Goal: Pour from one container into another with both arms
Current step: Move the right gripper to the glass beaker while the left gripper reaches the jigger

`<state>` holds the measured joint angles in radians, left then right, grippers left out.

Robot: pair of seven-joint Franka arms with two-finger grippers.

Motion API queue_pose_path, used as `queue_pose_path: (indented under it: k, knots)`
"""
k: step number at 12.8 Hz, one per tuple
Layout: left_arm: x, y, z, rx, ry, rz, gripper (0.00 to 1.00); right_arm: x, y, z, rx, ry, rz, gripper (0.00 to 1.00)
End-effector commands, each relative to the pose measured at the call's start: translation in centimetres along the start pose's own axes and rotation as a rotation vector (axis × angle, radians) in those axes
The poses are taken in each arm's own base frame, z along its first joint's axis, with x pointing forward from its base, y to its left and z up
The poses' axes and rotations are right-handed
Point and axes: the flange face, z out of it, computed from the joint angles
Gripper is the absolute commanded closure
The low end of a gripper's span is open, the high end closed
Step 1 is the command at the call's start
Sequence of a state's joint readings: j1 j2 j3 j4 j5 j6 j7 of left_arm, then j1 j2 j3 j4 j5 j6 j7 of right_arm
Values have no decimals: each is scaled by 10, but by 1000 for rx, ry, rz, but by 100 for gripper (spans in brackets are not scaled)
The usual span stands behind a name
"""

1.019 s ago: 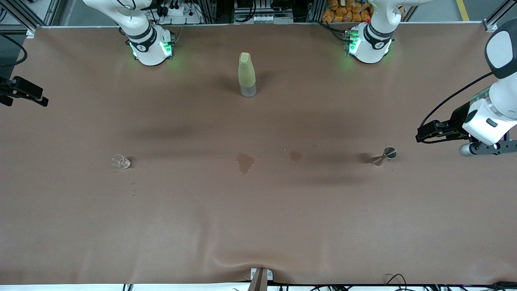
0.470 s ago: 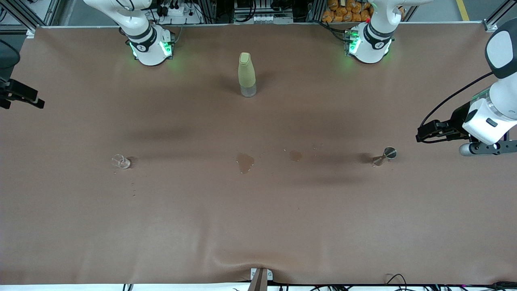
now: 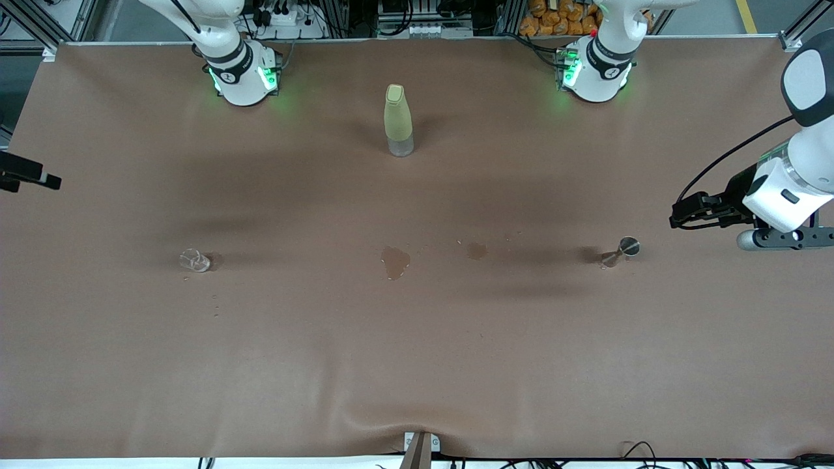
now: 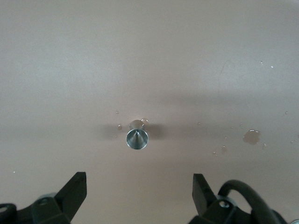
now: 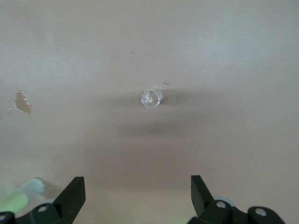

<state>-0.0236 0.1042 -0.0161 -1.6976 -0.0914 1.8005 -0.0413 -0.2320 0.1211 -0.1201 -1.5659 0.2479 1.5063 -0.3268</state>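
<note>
The tiny clear glass cup (image 3: 195,260) stands upright toward the right arm's end of the table, and my right wrist view also shows the glass cup (image 5: 151,98). The silvery hourglass measuring cup (image 3: 622,251) stands toward the left arm's end; it is the measuring cup (image 4: 137,137) in the left wrist view. My left gripper (image 3: 683,215) hovers open over the table's end, apart from the measuring cup, and the left gripper (image 4: 139,191) holds nothing. My right gripper (image 3: 29,177) hangs at the other end's edge, well away from the glass cup; the right gripper (image 5: 138,193) is open and empty.
A tall pale yellow-green bottle (image 3: 398,120) stands between the two arm bases, farther from the front camera than both cups. Two wet stains (image 3: 395,262) (image 3: 477,250) and small droplets mark the brown table cover (image 3: 417,365) between the cups.
The right gripper has drifted outward toward the table's edge, showing less in the front view. The left gripper has barely shifted. Both cups stand as before.
</note>
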Motion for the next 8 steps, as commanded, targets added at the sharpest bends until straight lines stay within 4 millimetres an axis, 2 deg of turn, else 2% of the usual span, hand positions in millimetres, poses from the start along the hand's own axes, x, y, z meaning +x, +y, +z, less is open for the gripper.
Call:
queue_pose_path:
  k: [1,5,8]
  knots:
    - [-2,1,-4,-14,-5,18,0,8,38,23,121,3,-166,0]
    - [-2,0,-6,-19,-2,23,0,23,82,72,286,53,-399,0]
    - [-1,-2,-11,-32,7,107,0,31,116,122,463,164,-601,0]
